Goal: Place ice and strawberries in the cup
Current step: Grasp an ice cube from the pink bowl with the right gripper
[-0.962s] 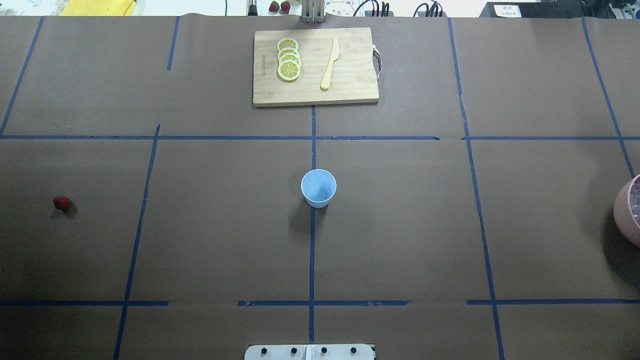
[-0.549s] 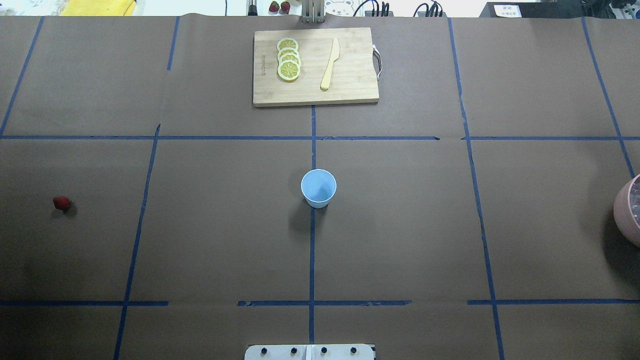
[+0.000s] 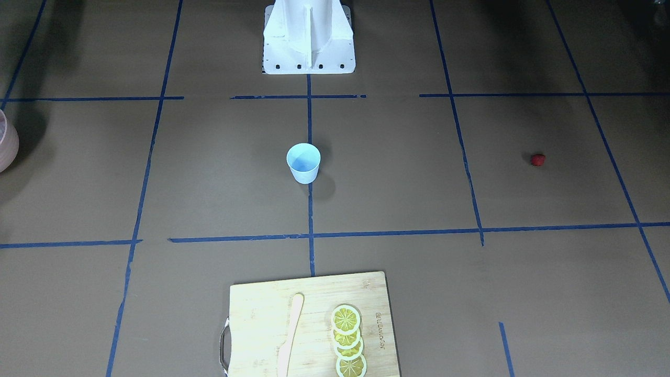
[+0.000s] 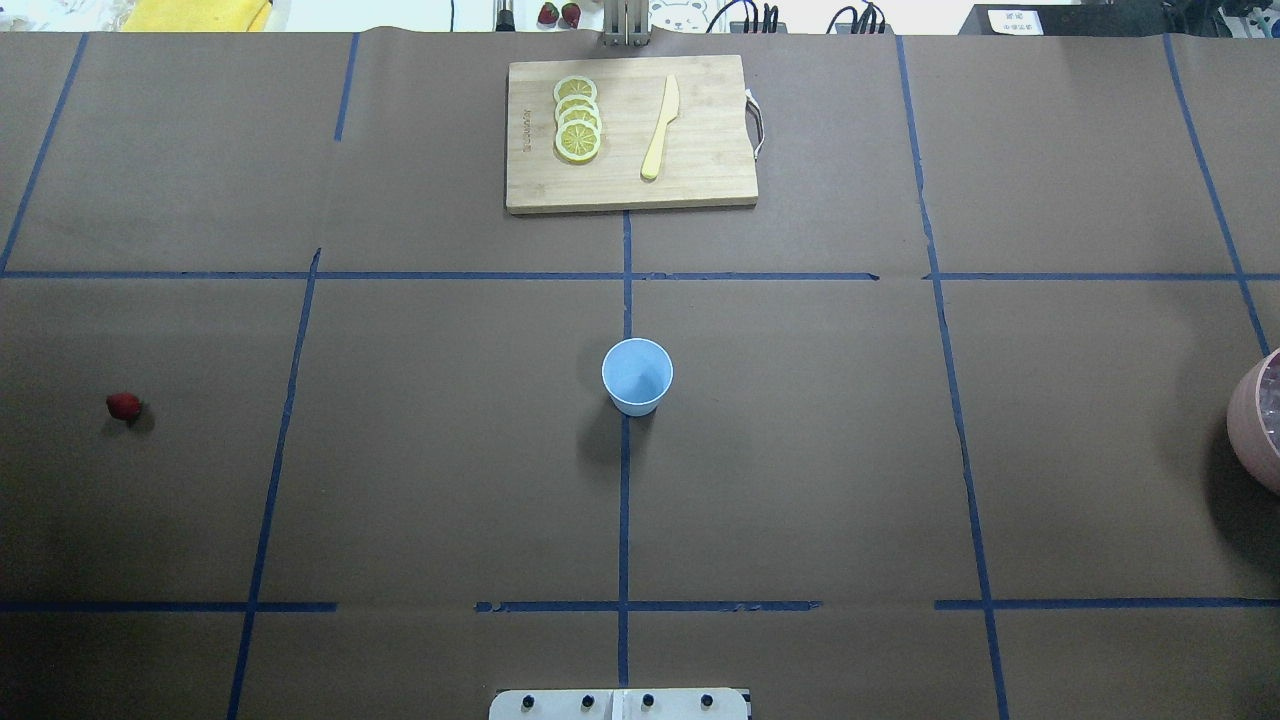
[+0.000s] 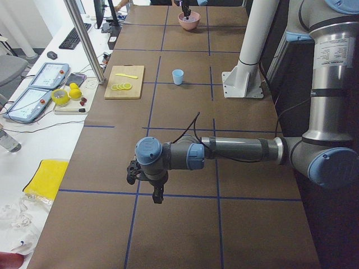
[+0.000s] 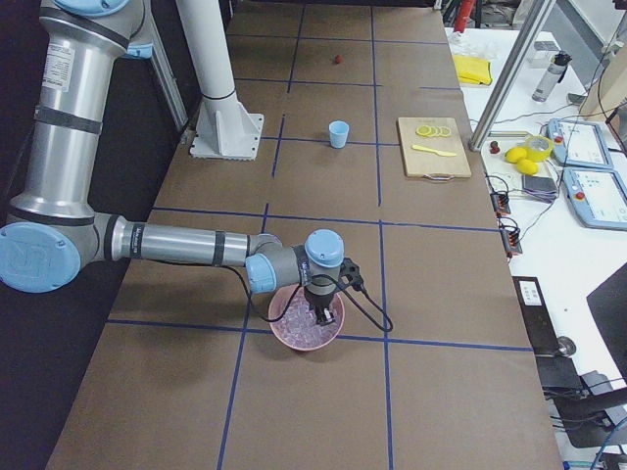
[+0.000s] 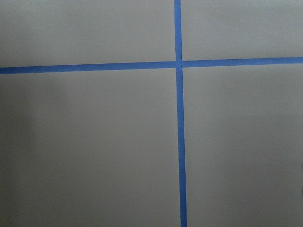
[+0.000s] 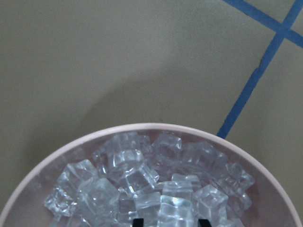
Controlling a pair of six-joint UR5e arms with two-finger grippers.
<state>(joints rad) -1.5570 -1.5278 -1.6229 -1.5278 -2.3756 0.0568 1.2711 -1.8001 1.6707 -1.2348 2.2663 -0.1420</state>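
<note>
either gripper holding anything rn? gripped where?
Nothing visibly held. Right gripper sits open above the ice in the bowl; no cube pinched. Strawberry lies on the table; left gripper empty, whether open or closed unclear.

The bowl (image 4: 1246, 440) is cut by the overhead view's right edge, and the left gripper (image 5: 159, 199) is out of that view.

cup (image 4: 637, 375) stands alone in the middle of the desk (image 4: 800, 480), bare paper on every side; strawberry (image 4: 123, 405) and bowl (image 4: 1255, 420) well apart at opposite ends, cutting board (image 4: 630, 135) at far edge, base plate (image 4: 620, 704) at near edge.
</note>
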